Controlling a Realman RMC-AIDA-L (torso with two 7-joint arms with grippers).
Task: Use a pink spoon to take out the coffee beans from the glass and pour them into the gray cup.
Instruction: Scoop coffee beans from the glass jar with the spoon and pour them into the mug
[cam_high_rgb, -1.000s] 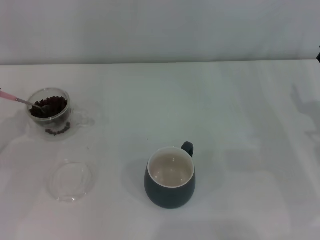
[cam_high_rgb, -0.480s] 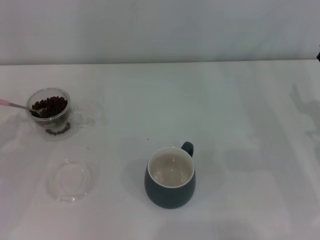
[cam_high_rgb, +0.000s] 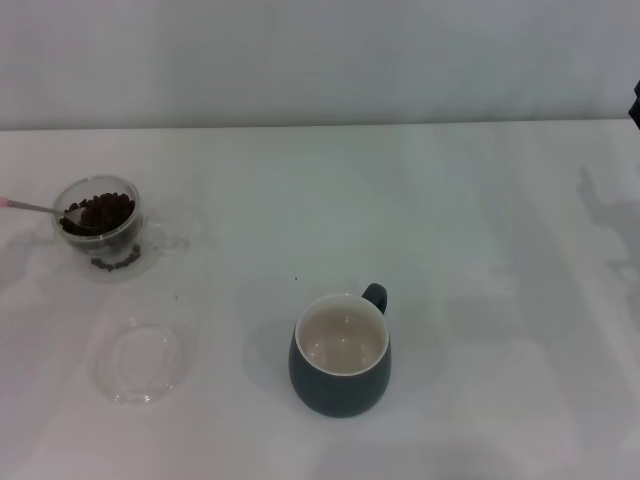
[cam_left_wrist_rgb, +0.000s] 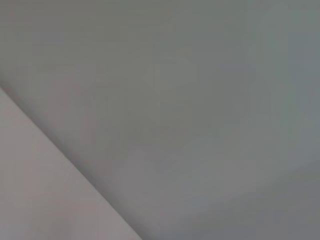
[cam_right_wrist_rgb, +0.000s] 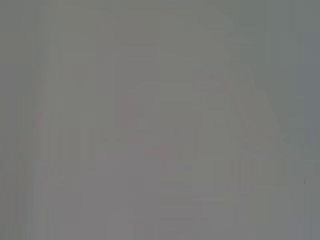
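- Head view: a white table (cam_high_rgb: 450, 200) fills the scene beneath a pale wall. The pink spoon (cam_high_rgb: 40, 209) reaches in from the picture's left edge, lying nearly level. Only a sliver of its pink handle shows at that edge; the thin metal neck runs rightward and the bowl sits in the top of the glass (cam_high_rgb: 100, 225)
- The spoon bowl rests among the coffee beans (cam_high_rgb: 100, 212), a dark heap filling the glass around and to the right of the bowl. A few beans also show low down at the front of the glass base, nearer the camera than the spoon. The glass handle points right, away from the spoon's handle
- A flat clear glass dish (cam_high_rgb: 143, 360) lies on the table nearer the camera than the spoon and slightly right of its bowl, apart from the glass
- The gray cup (cam_high_rgb: 340, 355) stands upright well to the right of the spoon and nearer the camera, its off-white inside bare, its loop handle at the far right side
- Neither gripper appears here, so whatever holds the spoon is off the left edge, and its grip cannot be told. A dark sliver sits at the far right edge
- Left wrist view: only plain gray and paler surfaces, with no gripper fingers or task items
- Right wrist view: a blank gray field, nothing recognisable
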